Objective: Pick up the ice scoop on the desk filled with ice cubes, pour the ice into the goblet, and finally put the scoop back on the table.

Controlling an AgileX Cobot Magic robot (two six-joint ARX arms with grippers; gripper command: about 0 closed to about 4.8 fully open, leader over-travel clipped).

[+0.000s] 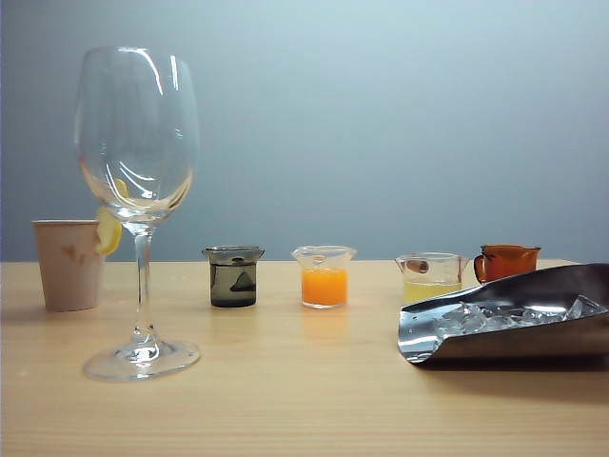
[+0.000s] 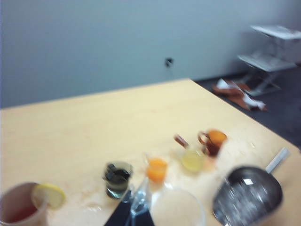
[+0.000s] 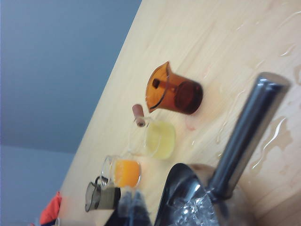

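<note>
None of the three steps looks done: the ice scoop (image 1: 514, 324) lies on the desk (image 1: 285, 409) at the exterior view's right, ice cubes (image 1: 504, 316) heaped inside, and the goblet (image 1: 139, 200) stands empty at left. Right gripper (image 3: 128, 207) hovers clenched and empty near the scoop handle. Left gripper (image 2: 131, 214) is above the goblet; its fingers are closed and empty.
</note>
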